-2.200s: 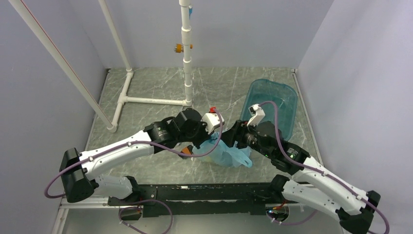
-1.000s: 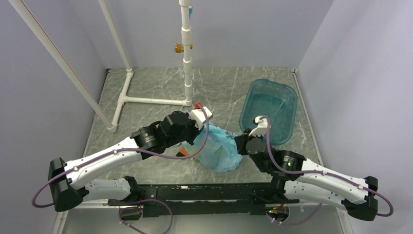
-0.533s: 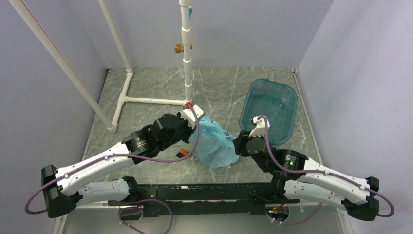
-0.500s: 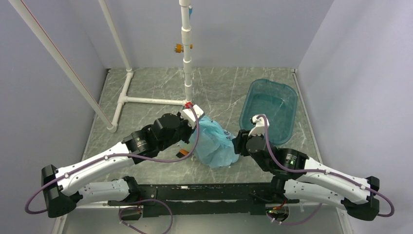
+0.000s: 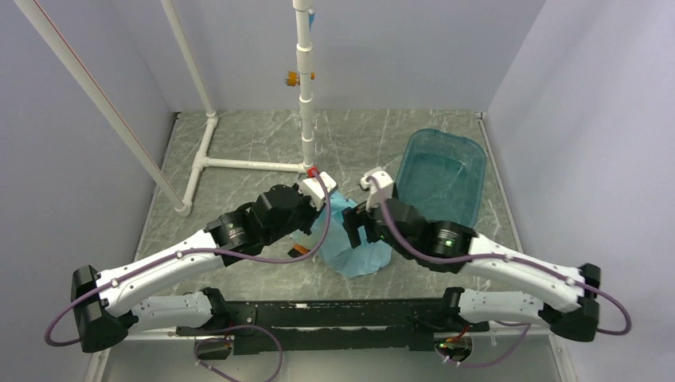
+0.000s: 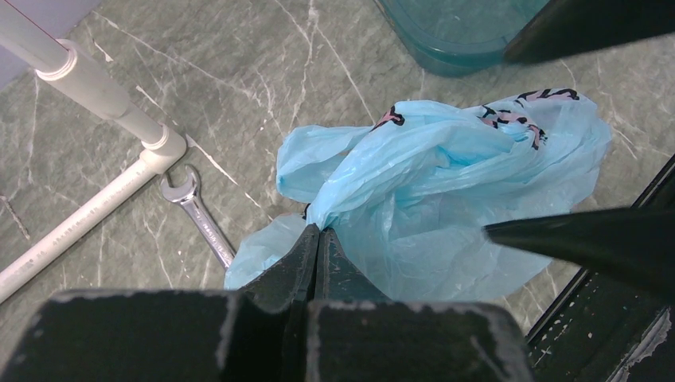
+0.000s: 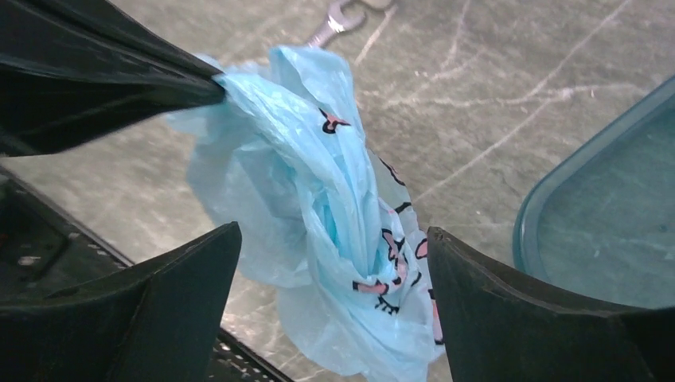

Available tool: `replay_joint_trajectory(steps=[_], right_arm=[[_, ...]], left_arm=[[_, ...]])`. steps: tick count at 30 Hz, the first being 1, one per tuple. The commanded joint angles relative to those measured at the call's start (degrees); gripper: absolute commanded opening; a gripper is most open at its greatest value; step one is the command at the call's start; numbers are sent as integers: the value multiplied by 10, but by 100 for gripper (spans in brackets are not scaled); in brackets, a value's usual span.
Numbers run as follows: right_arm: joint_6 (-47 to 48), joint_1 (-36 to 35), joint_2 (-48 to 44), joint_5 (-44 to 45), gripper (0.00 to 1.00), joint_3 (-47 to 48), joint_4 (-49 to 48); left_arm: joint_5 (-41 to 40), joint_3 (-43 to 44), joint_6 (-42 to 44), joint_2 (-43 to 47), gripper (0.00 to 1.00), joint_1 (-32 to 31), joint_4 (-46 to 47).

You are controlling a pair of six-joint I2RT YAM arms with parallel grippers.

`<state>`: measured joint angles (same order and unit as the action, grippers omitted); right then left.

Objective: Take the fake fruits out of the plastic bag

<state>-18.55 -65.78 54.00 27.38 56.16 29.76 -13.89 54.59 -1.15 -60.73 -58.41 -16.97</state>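
Marbled grey desk point(image 6: 263, 72) underneath: left fingers point(image 6: 306, 263) clamp the crinkly light blue plastic bag point(image 6: 446, 199); right fingers point(image 7: 175, 294), spread astride it, should pinch lower folds.

Even, soft, bright light; faint shadows; wrist views sharp, near foreground slightly blurred.

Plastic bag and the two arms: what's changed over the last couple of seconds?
The right gripper swung left over the plastic bag and its jaws opened; they now straddle the bag's bunched middle without closing on it. The left gripper drew its pinched fold toward the back, bunching the bag. Unchanged: left jaws shut on the bag; the teal tub.
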Motion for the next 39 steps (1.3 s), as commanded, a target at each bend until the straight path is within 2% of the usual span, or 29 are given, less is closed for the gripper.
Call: replay_joint_trajectory(steps=[1, 7, 11, 14, 23, 27, 30, 31, 32, 34, 35, 39], right_arm=[[11, -14, 58, 63, 87, 15, 0], [-23, -22, 55, 99, 77, -19, -9], [-58, -22, 0, 119, 62, -75, -39], [-76, -21, -43, 123, 54, -113, -58], [-151, -21, -155, 164, 25, -163, -28], [-197, -21, -217, 173, 20, -199, -35], [-198, -20, -261, 158, 20, -225, -56], [-181, -21, -271, 146, 21, -230, -68], [-171, -20, -279, 135, 21, -231, -72], [-157, -22, -282, 119, 18, -224, -70], [-150, -21, -279, 112, 15, -219, -68], [-114, -21, -254, 59, 5, -207, -80]], left_arm=[[-8, 17, -1, 8, 0, 1, 19], [-7, 15, -2, 14, 0, 1, 22], [-6, 14, -4, 19, 0, 1, 24], [-10, 10, -5, 25, 0, 1, 27], [-21, 6, -5, 29, 0, 1, 31], [-21, 7, -6, 29, 0, 1, 30], [-18, 5, -4, 31, 0, 1, 28], [-14, 6, -2, 31, 4, 1, 28], [-11, 8, -1, 31, 13, 1, 27], [2, 7, 1, 31, 44, 1, 27], [13, 7, 4, 30, 52, 1, 30], [90, 6, 35, 28, 72, 2, 48]])
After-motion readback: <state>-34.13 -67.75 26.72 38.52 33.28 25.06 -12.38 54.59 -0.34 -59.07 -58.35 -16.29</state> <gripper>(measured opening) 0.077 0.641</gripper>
